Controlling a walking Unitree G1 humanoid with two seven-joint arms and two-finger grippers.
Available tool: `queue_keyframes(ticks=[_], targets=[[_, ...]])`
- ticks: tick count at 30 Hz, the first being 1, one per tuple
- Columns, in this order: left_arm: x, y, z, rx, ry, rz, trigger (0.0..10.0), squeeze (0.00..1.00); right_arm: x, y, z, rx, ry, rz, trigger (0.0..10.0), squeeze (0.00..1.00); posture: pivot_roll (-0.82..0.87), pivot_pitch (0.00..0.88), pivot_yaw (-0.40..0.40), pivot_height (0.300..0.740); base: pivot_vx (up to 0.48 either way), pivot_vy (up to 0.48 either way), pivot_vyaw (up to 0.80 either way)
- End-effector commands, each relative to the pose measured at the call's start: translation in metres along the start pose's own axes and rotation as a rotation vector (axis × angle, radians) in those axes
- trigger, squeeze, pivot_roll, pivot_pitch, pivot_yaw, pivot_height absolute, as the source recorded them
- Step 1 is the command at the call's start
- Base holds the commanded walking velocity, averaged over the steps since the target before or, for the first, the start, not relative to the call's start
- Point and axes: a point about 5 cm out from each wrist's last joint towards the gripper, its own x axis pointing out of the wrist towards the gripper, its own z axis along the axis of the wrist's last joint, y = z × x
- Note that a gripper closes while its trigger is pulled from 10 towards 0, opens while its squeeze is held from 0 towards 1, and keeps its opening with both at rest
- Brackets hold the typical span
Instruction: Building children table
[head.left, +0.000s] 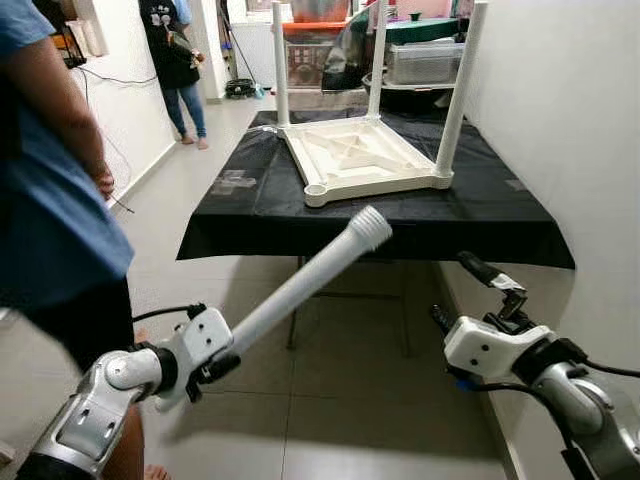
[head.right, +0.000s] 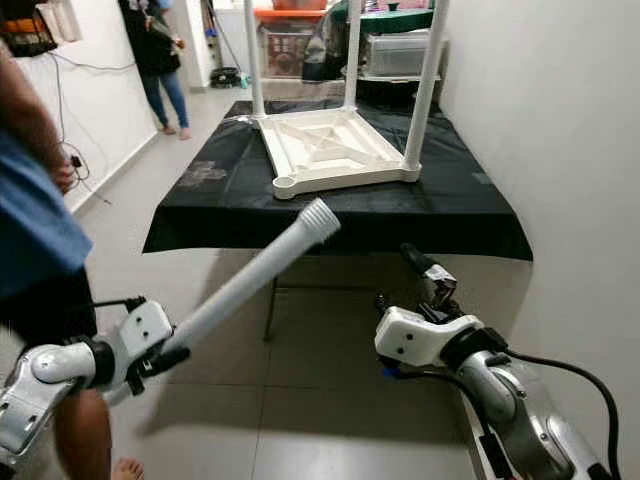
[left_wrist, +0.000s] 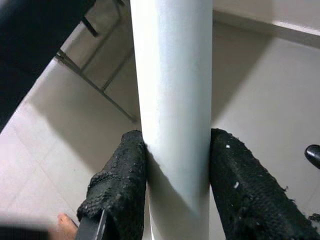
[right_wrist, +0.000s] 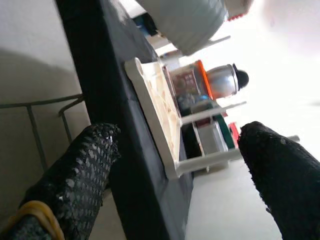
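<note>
A white children's table (head.left: 355, 155) lies upside down on a black-covered table (head.left: 250, 200), three white legs standing up from its corners. Its near-left corner socket (head.left: 316, 189) is empty. My left gripper (head.left: 215, 365) is shut on a loose white leg (head.left: 300, 285), which slants up toward that corner; the ribbed end (head.left: 372, 225) is just short of the black cloth's front edge. In the left wrist view the leg (left_wrist: 172, 75) sits tight between both fingers (left_wrist: 120, 185). My right gripper (head.left: 460, 293) hangs open and empty, at the right, in front of the table and higher than its top.
A person in a blue shirt (head.left: 45, 210) stands close at my left. Another person in black (head.left: 172, 60) stands at the far back left. A white wall (head.left: 570, 110) runs along the right. Storage boxes (head.left: 425, 60) are stacked behind the table.
</note>
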Motion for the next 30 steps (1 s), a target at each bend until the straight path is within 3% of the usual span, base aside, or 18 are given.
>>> queue_keyframes(ticks=[1,6,10,12,14,18,29,30], targets=[[-0.001,0.013,-0.002,0.017,0.049,0.004,10.0,0.0,0.0,0.002,-0.001,-0.058,-0.027,0.042,10.0,0.0,0.04,0.0,-0.009,0.74,0.0,0.0,0.0],[0.002,0.019,-0.001,0.021,0.071,-0.013,10.0,0.0,-0.001,-0.001,-0.002,-0.099,-0.04,0.058,10.0,0.0,0.04,0.0,-0.008,0.74,0.0,0.0,0.0],[0.01,0.021,0.006,0.079,0.104,-0.114,10.0,0.0,0.004,-0.004,0.001,-0.122,-0.08,0.086,10.0,0.0,0.03,0.0,-0.011,0.74,0.0,0.0,0.0],[0.01,0.021,0.006,0.079,0.104,-0.114,10.0,0.0,0.004,-0.004,0.001,-0.122,-0.08,0.086,10.0,0.0,0.03,0.0,-0.011,0.74,0.0,0.0,0.0],[0.02,0.025,0.013,0.128,0.133,-0.177,10.0,0.0,0.011,-0.003,0.009,-0.138,-0.131,0.114,10.0,0.0,0.02,0.0,-0.007,0.74,0.0,0.0,0.0],[0.032,0.032,0.026,0.136,0.131,-0.2,10.0,0.0,0.019,-0.001,0.017,-0.148,-0.178,0.123,10.0,0.0,0.02,0.0,-0.006,0.74,0.0,0.0,0.0],[0.041,0.022,0.042,0.19,0.113,-0.331,10.0,0.0,0.019,0.016,0.017,-0.152,-0.202,0.216,10.0,0.0,0.03,0.0,-0.015,0.74,0.0,0.0,0.0],[0.045,0.017,0.049,0.197,0.108,-0.391,10.0,0.0,0.023,0.018,0.017,-0.162,-0.2,0.224,10.0,0.0,0.03,0.0,-0.016,0.74,0.0,0.0,0.0]])
